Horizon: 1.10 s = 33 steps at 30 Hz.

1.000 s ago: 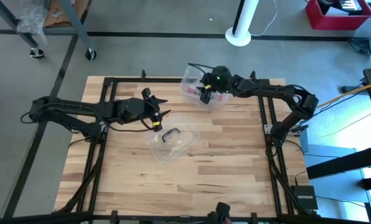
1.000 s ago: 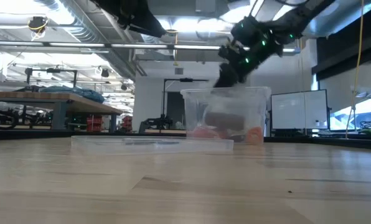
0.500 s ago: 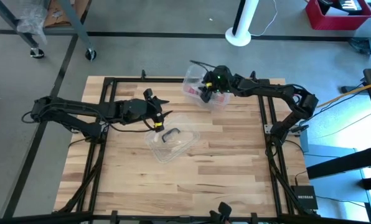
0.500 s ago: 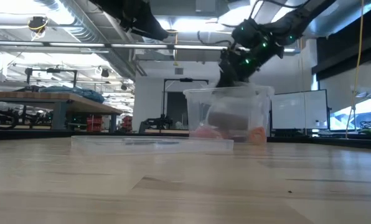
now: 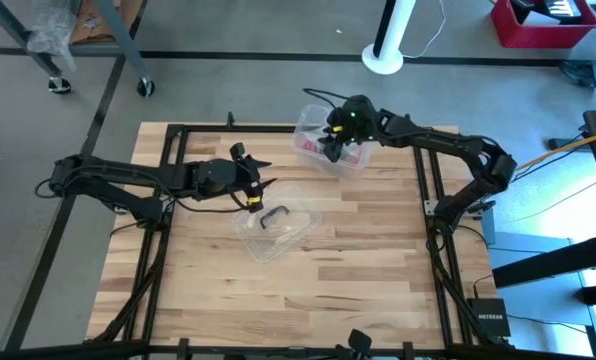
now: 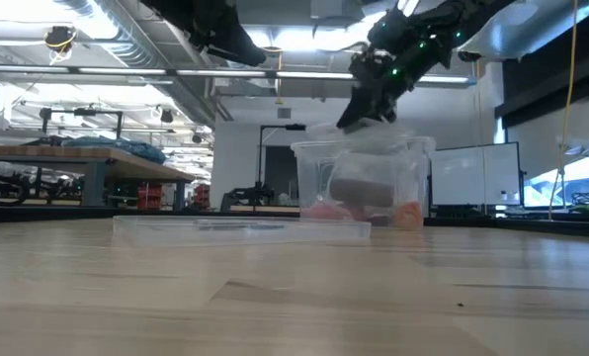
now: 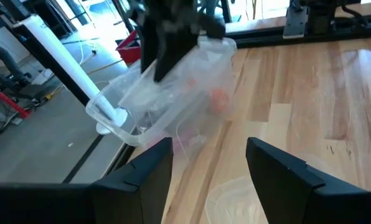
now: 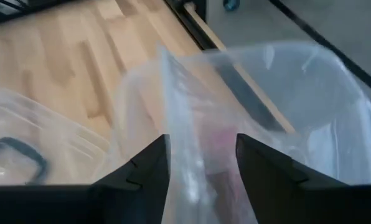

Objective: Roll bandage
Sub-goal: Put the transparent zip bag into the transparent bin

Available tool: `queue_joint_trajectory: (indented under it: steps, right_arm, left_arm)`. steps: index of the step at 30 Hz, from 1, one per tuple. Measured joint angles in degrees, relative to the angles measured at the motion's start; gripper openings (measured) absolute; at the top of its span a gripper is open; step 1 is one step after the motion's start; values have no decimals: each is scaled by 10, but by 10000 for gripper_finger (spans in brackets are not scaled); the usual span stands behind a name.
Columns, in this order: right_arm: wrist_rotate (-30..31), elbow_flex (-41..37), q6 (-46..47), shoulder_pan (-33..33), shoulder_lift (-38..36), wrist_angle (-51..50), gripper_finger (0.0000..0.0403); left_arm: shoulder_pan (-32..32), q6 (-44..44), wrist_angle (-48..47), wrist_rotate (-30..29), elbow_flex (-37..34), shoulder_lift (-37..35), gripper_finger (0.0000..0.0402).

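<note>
While the clear flat plastic lid with a black handle lies on the wooden tabletop, the left pincer hovers spread beside it. Farther back, the right pincer hovers part open at a thin clear plastic bag above the clear plastic box, where a dull brown rolled bandage apparently sits. Fetching seems underway; next, lift the bag clear.

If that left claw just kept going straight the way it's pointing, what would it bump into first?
Probably the clear plastic box at the table's far edge, where the right gripper is part open at a thin plastic bag. The left gripper is open and empty, with bare table between it and the box; depth is hard to judge.
</note>
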Motion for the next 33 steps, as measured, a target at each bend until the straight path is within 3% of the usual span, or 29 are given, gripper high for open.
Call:
queue_joint_trajectory:
  steps: [8,17,19,28,30,33]
  right_arm:
    - [-17,1,-43,2,-46,-38,199]
    - [-168,1,-47,25,-84,-229,283]
    - [-146,1,-49,52,-85,-245,290]
    - [121,1,-102,133,-85,-228,281]
    - [135,1,-103,133,-85,-215,278]
    - [98,1,-103,139,-85,-216,275]
  left_arm:
    - [1,-11,-13,2,0,0,196]
    - [0,-29,-44,3,0,0,196]
    - [3,-41,-70,3,0,0,196]
    - [8,-148,-191,3,0,0,196]
    - [7,-173,-200,3,0,0,196]
    - [-2,-238,-210,14,-22,4,196]
